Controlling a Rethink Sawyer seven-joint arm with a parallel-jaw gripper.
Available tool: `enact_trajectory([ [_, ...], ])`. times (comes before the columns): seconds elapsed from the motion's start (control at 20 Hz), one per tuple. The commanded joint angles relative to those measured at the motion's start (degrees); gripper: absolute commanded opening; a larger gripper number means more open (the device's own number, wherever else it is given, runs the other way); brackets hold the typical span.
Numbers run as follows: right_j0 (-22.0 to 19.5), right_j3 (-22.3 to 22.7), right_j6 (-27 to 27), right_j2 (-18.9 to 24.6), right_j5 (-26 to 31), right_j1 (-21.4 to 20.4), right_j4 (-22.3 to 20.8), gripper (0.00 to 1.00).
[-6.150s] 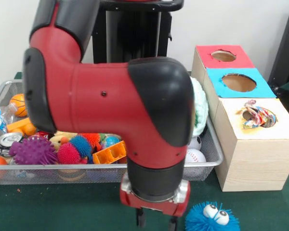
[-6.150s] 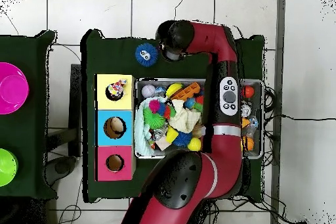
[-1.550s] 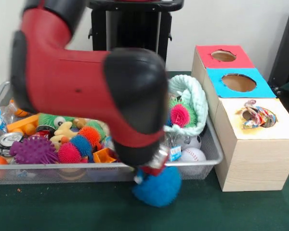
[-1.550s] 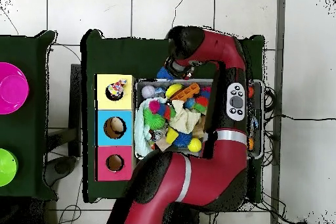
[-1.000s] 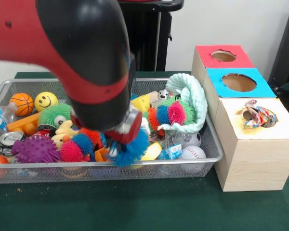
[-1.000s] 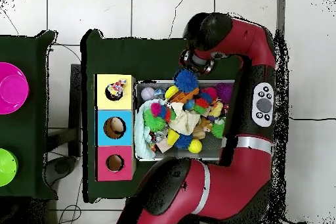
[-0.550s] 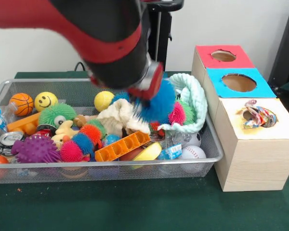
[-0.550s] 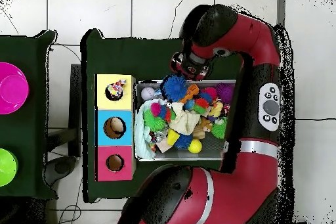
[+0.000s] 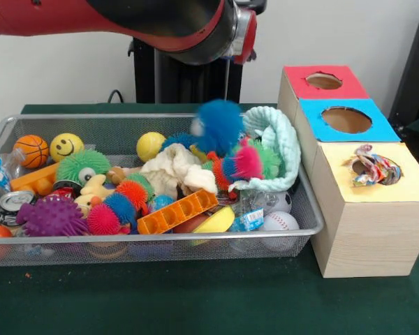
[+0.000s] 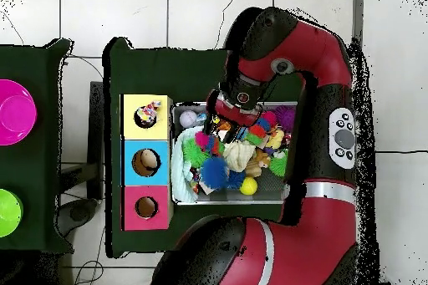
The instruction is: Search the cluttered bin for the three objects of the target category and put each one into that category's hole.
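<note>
Gripper [image 10: 227, 113] hangs over the wire mesh bin [image 9: 314, 223] at the end nearest the hole box [image 9: 363, 230]. It is set open: the overhead view shows its two black fingers spread apart, and the front view shows the silver flange [image 9: 241, 31] with the red gripper base beyond it. It does not appear to be holding anything, since nothing hangs under the flange.

The likeliest target, by my reading, is the blue fuzzy ball [image 9: 220, 125]. In the front view it is a blur low over the pile, below the flange and a little to its left, clear of the arm. It shows against the mint rope coil [image 9: 279, 143] and just above a pink spiky ball [image 9: 246, 162]. From overhead, the same blue ball [image 10: 216, 171] is over the clutter, away from the gripper toward the robot's base, beside the blue-topped compartment [image 10: 146, 162]. Being round, it offers no long axis to line up on; a re-grasp turns only on moving back toward the base and down.

Which hole belongs to it is uncertain. The yellow-topped compartment [image 9: 394, 185] has a multicoloured scrap [image 9: 369, 167] in its opening, and the red one [image 9: 325, 80] and blue one are bare. The ball is not resting: the blur shows it still moving. Much of the bin's contents lie under the wrist in the overhead view.
</note>
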Motion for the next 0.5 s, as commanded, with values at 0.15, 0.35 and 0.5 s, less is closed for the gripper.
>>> enact_trajectory([
  [0.15,-1.1,5.9,-9.5,3.9,-7.9,1.8,-3.8,1.00],
  [0.35,-1.2,5.9,-11.3,3.7,-11.7,2.4,-5.0,1.00],
  [0.5,-1.2,6.0,-12.5,3.4,-23.9,2.8,-6.9,1.00],
])
